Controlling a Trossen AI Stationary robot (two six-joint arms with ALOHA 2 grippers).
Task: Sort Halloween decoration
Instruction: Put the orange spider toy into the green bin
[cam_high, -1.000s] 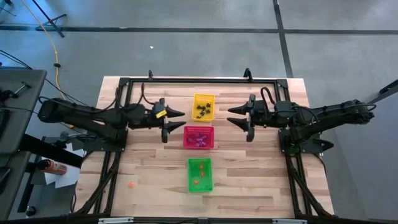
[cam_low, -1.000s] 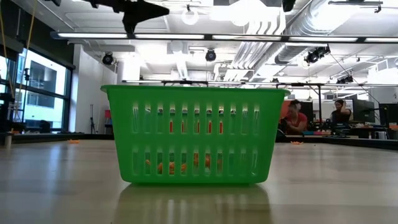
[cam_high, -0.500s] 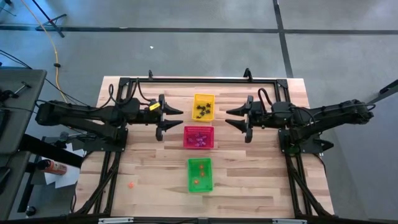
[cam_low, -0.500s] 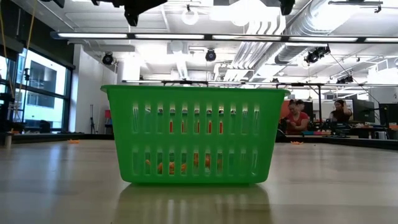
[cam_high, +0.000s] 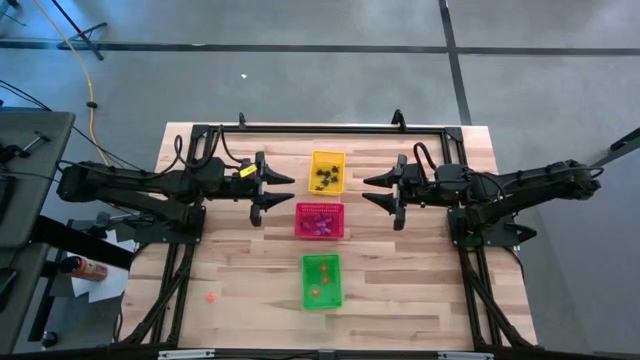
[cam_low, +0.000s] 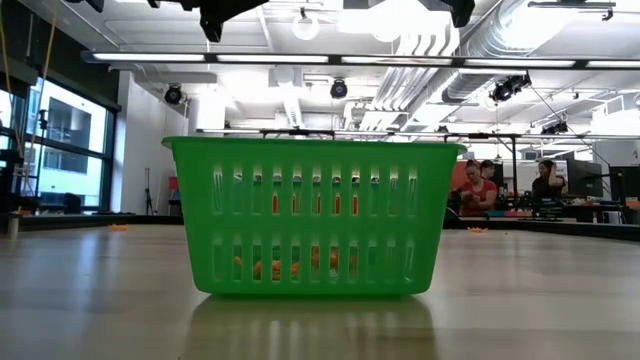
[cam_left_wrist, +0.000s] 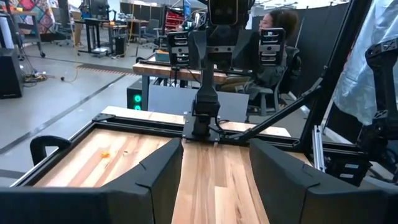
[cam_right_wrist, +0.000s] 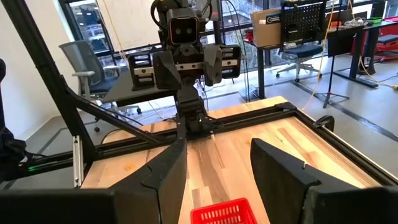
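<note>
Both jaws stand open and empty: left jaws (cam_high: 272, 193) at nine o'clock, right jaws (cam_high: 381, 191) at three o'clock of the baskets. Trinkets (cam_high: 326, 179) lie between them in the yellow basket (cam_high: 313, 158), red basket (cam_high: 299, 235) and green basket (cam_high: 306, 301) on the bench (cam_high: 400, 290).

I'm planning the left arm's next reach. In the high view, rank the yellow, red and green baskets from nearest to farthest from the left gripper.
From the left gripper:
1. Red basket, beside it toward table centre.
2. Yellow basket, toward the far edge; only slightly farther than red.
3. Green basket, toward the near edge.
</note>
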